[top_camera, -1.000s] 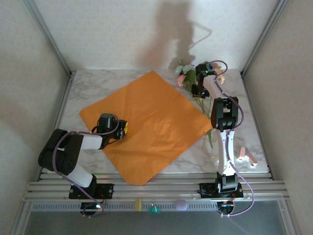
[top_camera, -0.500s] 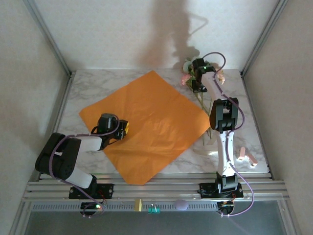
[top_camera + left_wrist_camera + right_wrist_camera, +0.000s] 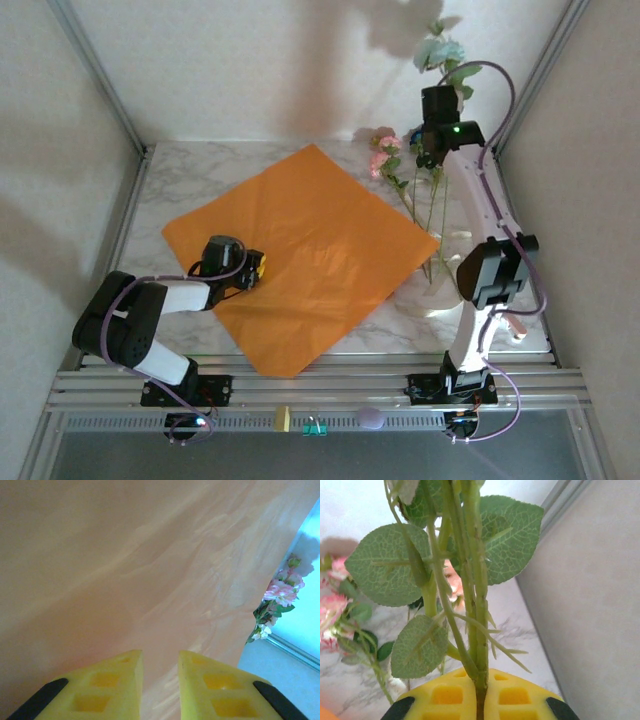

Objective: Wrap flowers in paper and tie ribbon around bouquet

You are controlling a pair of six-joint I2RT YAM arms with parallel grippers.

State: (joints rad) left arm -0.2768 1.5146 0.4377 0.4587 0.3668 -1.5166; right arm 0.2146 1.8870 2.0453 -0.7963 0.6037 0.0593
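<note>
I see the right gripper [image 3: 480, 682] clamped on the stems of the flowers [image 3: 440, 52], at the upper right of the top view. The left gripper [image 3: 160, 662] has its fingers slightly apart over the paper [image 3: 310, 240], which lies at the centre.

The white marble table [image 3: 190, 185] carries a few small pink-and-white pieces [image 3: 514, 327] at its near right corner. Below its near edge, a yellowish block [image 3: 283, 418], a green clip [image 3: 316, 428] and a pale purple ball [image 3: 370, 417] sit in a row.
</note>
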